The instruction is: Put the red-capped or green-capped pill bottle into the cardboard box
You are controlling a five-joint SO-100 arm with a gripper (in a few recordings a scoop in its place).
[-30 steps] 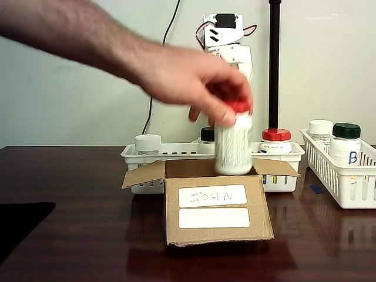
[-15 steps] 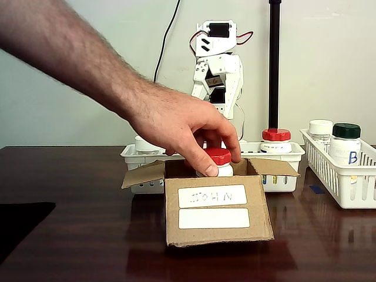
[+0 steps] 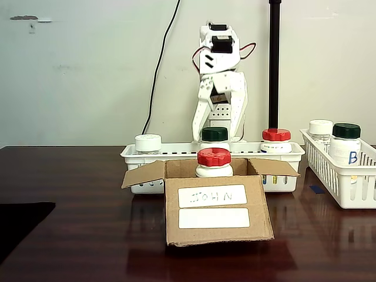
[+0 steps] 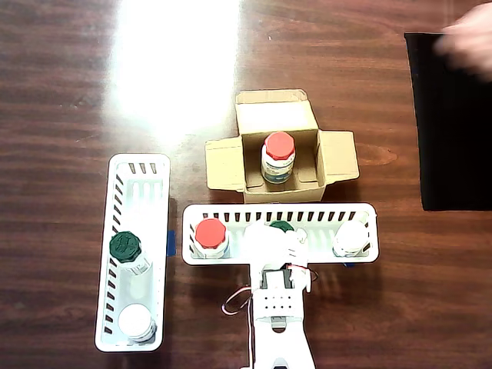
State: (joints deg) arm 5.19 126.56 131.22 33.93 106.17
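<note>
1. The pill bottle (image 3: 214, 138) with the green cap stands in the middle of the white basket (image 3: 132, 154) behind the cardboard box (image 3: 214, 211), not yet moved.
2. The jaws (image 3: 215, 120) hang right over its cap, likely lining up a grasp; they are wide apart.
3. A red-capped bottle (image 4: 277, 156) already stands upright inside the box.
4. A blurred hand (image 4: 467, 42) sits at the desk (image 4: 69, 84) edge.

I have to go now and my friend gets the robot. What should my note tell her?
Tool: hangs over the green-capped pill bottle in the long white basket; it is open, not gripping.
Cardboard box: open, in front of the basket, with a red-capped bottle standing inside.
A blurred hand is at the overhead view's edge.
Left: lift the green-capped bottle into the box.
</note>
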